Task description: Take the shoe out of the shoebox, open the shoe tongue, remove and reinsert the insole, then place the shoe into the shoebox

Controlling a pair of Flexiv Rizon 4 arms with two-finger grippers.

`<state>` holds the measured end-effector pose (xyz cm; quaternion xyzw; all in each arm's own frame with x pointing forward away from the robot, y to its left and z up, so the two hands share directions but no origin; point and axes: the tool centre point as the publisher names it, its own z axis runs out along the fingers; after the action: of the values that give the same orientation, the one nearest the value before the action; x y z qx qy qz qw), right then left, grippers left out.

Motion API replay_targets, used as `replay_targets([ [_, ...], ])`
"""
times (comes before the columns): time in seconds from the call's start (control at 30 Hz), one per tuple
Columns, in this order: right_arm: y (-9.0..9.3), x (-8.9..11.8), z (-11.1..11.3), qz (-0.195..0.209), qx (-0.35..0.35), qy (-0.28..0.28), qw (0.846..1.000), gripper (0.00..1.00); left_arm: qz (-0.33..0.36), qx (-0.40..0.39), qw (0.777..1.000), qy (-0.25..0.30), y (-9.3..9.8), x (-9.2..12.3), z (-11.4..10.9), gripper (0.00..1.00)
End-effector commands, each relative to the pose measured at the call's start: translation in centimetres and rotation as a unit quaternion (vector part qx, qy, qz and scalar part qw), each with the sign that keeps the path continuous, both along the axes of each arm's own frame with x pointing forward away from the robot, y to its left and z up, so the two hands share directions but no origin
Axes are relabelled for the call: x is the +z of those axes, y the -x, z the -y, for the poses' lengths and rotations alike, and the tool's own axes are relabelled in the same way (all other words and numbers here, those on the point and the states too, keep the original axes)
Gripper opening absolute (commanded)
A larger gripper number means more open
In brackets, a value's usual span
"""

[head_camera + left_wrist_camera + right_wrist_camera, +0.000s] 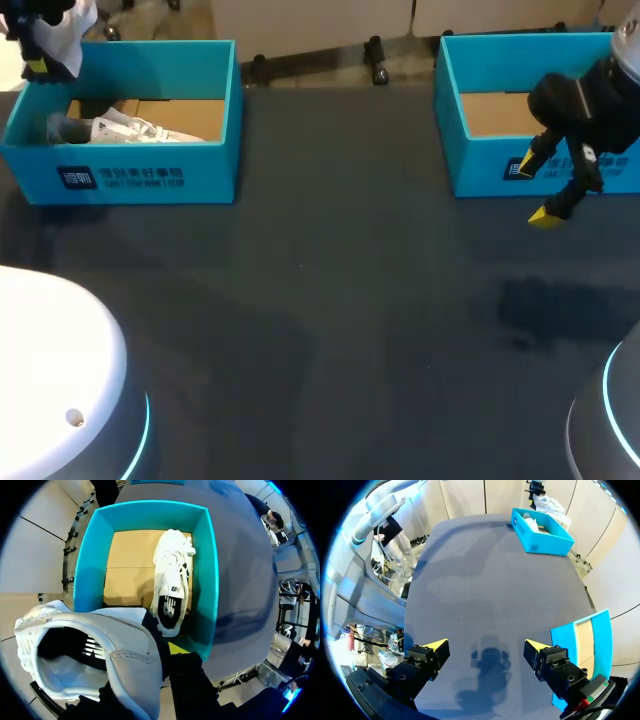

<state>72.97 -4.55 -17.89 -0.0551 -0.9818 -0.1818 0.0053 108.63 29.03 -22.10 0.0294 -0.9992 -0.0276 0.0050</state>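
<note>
My left gripper (40, 62) is shut on a white shoe (72, 28), holding it in the air over the far left corner of the left blue shoebox (140, 175). In the left wrist view this held shoe (100, 650) fills the foreground by the gripper (167, 652), its opening facing the camera. A second white shoe (172, 580) lies in the box (90, 555) below, also seen in the head view (130, 130). My right gripper (545, 185) hangs open and empty above the table in front of the right blue shoebox (480, 165); its yellow tips (434, 645) stand wide apart.
The right shoebox (592, 640) shows a bare cardboard floor and stands just beside my right gripper (485, 647). The dark table (350, 300) stretches between the two boxes. The left shoebox (542, 530) sits at the table's far end in the right wrist view.
</note>
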Motion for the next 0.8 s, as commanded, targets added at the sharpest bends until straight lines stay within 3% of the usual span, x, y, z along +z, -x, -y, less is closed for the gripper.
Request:
replay_targets([
  [0.03, -0.1, 0.0, -0.1, -0.001, 0.000, 0.002, 1.000, 1.00, -0.001, -0.001, 1.000, 0.000, -0.1, 0.2, 0.0, 0.00],
  [0.23, -0.1, 0.0, -0.1, -0.001, 0.000, 0.002, 1.000, 1.00, 0.015, -0.021, 1.000, -0.005, -0.1, 1.0, -0.3, 0.00],
  [0.37, -0.1, 0.0, -0.1, -0.001, 0.000, 0.002, 1.000, 1.00, 0.027, -0.132, 0.991, -0.006, -1.2, 1.7, -0.8, 0.00],
  [0.4, -0.1, 0.0, -0.1, -0.001, 0.000, 0.002, 1.000, 1.00, 0.019, -0.174, 0.984, -0.027, -1.7, 1.7, -0.9, 0.00],
  [0.47, -0.1, 0.0, -0.1, -0.001, 0.000, 0.002, 1.000, 1.00, 0.034, -0.198, 0.979, -0.034, -2.6, 1.6, -1.3, 0.00],
  [0.63, -0.1, 0.0, -0.1, -0.001, 0.000, 0.002, 1.000, 1.00, 0.009, -0.365, 0.931, -0.016, -3.4, 1.8, -2.5, 0.00],
  [0.7, -0.1, 0.0, -0.1, -0.001, 0.000, 0.002, 1.000, 1.00, 0.019, -0.398, 0.917, -0.037, -3.6, 1.8, -2.8, 0.00],
  [0.8, -0.1, 0.0, -0.1, -0.001, 0.000, 0.002, 1.000, 1.00, 0.016, -0.484, 0.873, -0.046, -3.4, 2.2, -3.1, 0.00],
])
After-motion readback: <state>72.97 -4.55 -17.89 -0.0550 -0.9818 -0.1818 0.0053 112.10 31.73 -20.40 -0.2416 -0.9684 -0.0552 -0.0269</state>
